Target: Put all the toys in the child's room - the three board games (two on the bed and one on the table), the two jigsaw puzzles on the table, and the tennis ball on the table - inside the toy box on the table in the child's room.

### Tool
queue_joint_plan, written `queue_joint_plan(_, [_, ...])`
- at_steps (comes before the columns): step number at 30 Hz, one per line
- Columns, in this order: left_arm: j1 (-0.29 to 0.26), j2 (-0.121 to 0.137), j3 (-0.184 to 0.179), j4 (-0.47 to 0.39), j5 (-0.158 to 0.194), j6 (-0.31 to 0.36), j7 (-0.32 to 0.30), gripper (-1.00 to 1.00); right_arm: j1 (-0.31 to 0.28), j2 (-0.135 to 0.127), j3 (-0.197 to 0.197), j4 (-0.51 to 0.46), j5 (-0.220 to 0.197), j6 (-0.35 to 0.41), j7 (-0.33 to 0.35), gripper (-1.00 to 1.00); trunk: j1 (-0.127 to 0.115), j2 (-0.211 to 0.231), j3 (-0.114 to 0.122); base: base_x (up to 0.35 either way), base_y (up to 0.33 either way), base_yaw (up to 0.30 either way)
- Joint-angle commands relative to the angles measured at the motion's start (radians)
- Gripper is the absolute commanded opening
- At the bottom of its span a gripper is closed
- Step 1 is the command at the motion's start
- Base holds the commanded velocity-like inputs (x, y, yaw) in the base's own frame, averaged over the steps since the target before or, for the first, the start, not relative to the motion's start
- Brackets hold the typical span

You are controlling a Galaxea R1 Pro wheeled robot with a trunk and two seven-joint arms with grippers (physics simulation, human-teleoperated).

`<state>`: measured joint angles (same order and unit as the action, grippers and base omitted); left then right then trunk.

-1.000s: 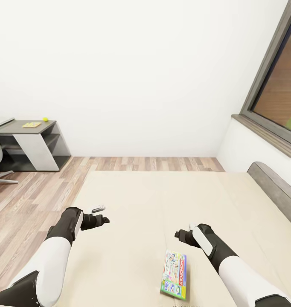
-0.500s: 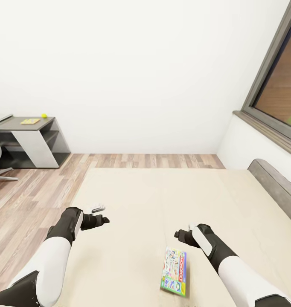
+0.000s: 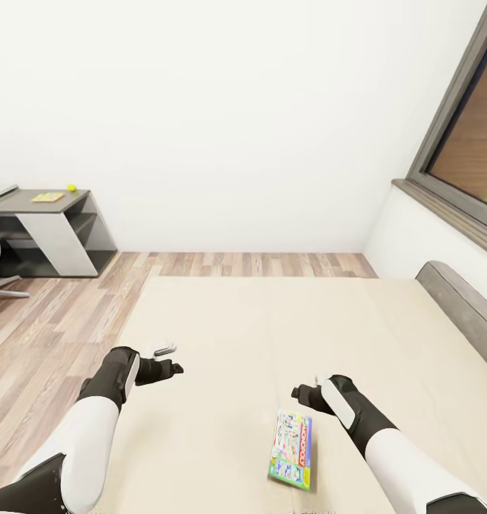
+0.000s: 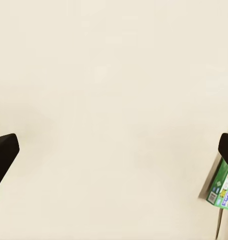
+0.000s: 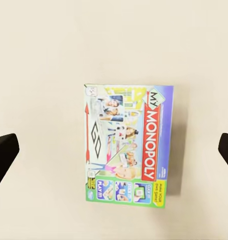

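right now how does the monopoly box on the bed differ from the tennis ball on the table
The Monopoly box is flat, rectangular and multicoloured; the tennis ball is a small round yellow-green dot. The box lies on the bed just short of the right gripper; the ball sits on the far table by the wall. Neither is held.

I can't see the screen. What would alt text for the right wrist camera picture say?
A colourful My Monopoly board game box lies flat on a plain cream bed surface, seen from straight above. The dark tips of the right gripper's two fingers show at opposite edges of the picture, spread wide apart and touching nothing.
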<state>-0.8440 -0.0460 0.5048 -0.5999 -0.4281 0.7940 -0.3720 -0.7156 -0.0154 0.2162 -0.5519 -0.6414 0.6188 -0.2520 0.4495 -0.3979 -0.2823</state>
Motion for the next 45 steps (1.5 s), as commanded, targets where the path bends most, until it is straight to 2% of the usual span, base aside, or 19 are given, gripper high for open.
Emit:
queue_joint_plan(1, [-0.001,-0.002,0.008,-0.002,-0.01,0.004,-0.008,1.0,-0.001,-0.002,0.008,-0.002,-0.011,0.002,-0.009,1.0,0.001,-0.002,-0.004,0.0,0.0,0.0])
queue_joint_plan(45, [-0.001,-0.003,0.008,-0.001,-0.012,0.002,-0.008,1.0,-0.001,0.007,0.019,-0.003,-0.004,-0.004,-0.009,1.0,0.001,-0.002,-0.076,0.0,0.0,0.0])
